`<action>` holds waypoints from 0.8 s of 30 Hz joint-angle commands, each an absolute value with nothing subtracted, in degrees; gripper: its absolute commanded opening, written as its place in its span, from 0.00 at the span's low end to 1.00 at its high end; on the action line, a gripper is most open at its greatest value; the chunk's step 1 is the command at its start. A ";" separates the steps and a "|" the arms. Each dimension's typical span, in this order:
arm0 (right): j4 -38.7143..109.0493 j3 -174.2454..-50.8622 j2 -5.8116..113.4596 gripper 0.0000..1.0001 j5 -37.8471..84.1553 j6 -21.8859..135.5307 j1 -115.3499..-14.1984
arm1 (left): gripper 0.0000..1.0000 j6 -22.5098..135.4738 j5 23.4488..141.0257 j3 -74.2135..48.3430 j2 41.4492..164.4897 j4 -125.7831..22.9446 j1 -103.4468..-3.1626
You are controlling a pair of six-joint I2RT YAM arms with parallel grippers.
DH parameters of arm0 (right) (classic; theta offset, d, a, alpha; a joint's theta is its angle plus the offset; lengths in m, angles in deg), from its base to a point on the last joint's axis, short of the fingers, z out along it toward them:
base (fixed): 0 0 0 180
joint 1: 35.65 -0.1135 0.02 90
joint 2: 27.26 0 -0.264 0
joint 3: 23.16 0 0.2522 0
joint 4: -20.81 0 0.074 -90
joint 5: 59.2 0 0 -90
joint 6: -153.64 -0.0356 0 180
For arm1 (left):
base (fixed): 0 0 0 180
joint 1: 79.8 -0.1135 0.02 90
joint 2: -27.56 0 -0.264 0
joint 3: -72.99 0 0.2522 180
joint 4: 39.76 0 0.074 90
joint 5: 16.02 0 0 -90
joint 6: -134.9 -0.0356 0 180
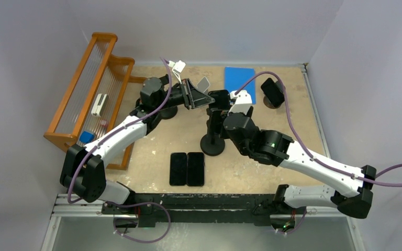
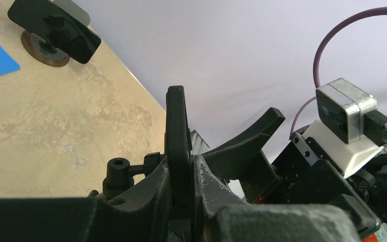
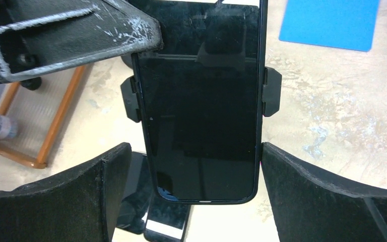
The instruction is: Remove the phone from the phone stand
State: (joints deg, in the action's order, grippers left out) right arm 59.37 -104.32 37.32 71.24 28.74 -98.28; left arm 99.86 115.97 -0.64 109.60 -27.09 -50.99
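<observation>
A black phone (image 3: 201,111) stands upright in the side clamps (image 3: 272,93) of a black phone stand, whose round base (image 1: 213,146) sits mid-table. My left gripper (image 1: 200,98) comes from the left and is shut on the phone's upper part. In the left wrist view the phone (image 2: 176,126) shows edge-on, pinched between the fingers (image 2: 206,176). My right gripper (image 3: 196,171) is open and straddles the phone's lower end. Its right finger (image 3: 332,196) is close to the phone's edge and its left finger (image 3: 70,196) stands apart.
Two black phones (image 1: 187,169) lie flat side by side near the front. A second stand with a phone (image 1: 273,92) stands at the back right beside a blue mat (image 1: 239,81). A wooden rack (image 1: 91,99) runs along the left side.
</observation>
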 commanded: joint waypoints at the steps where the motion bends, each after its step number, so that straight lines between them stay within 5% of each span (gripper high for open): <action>1: 60.80 -106.27 38.54 0.99 74.56 29.69 -98.67 | 0.00 97.64 115.74 -0.38 110.09 -30.25 -51.42; 24: 59.80 -106.49 38.84 0.94 68.21 39.67 -96.88 | 0.00 97.75 116.34 -0.81 110.09 -30.85 -51.42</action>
